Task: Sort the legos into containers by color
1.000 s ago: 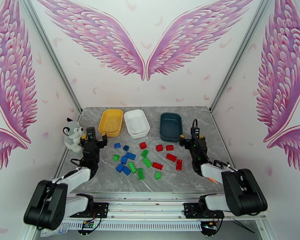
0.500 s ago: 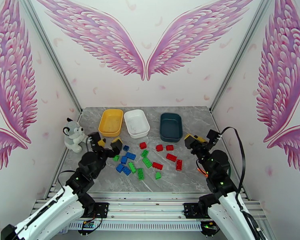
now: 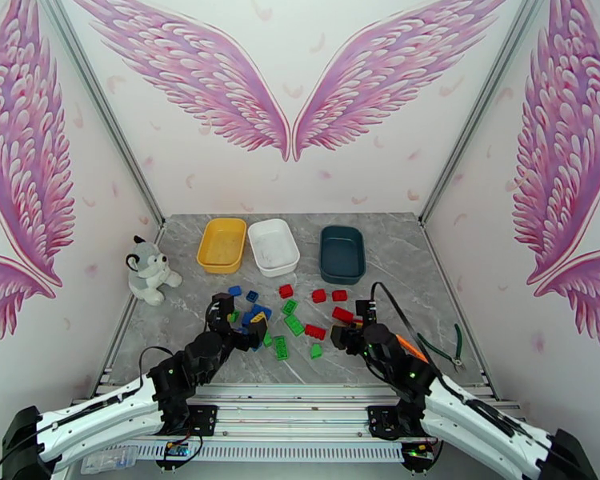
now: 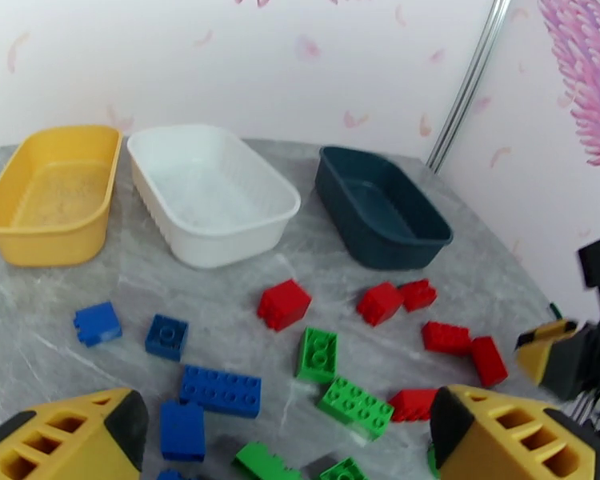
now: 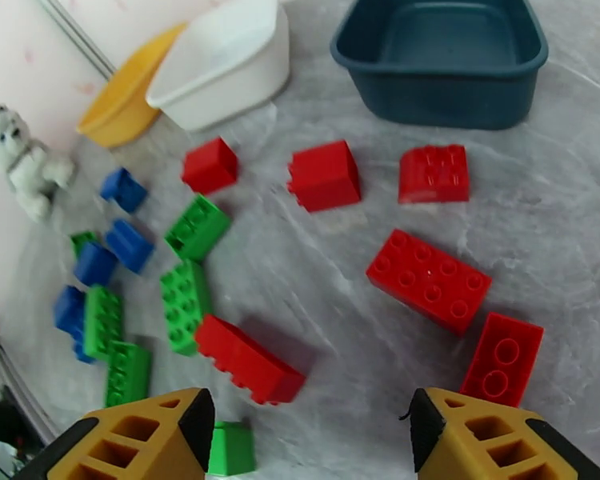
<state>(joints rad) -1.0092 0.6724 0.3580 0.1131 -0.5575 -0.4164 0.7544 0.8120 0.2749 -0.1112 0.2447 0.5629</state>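
husky (image 3: 148,270) at 9 o'clock on the table (image 3: 396,234), well apart from the bricks. left fingers (image 4: 68,438) spread wide, nothing between them, hovering over the blue bricks (image 4: 220,390) at 7 o'clock of the pile. Trays in a row at 12 o'clock: yellow tray (image 3: 222,244), white tray (image 3: 274,246), teal tray (image 3: 342,254). Every brick in sight lies loose on the table, at 6 o'clock of the trays: blue at 9, green bricks (image 3: 294,324) mid-pile, red bricks (image 3: 342,314) at 3. right fingers (image 5: 500,442) spread, gripping nothing, low over the red bricks at 5 o'clock.
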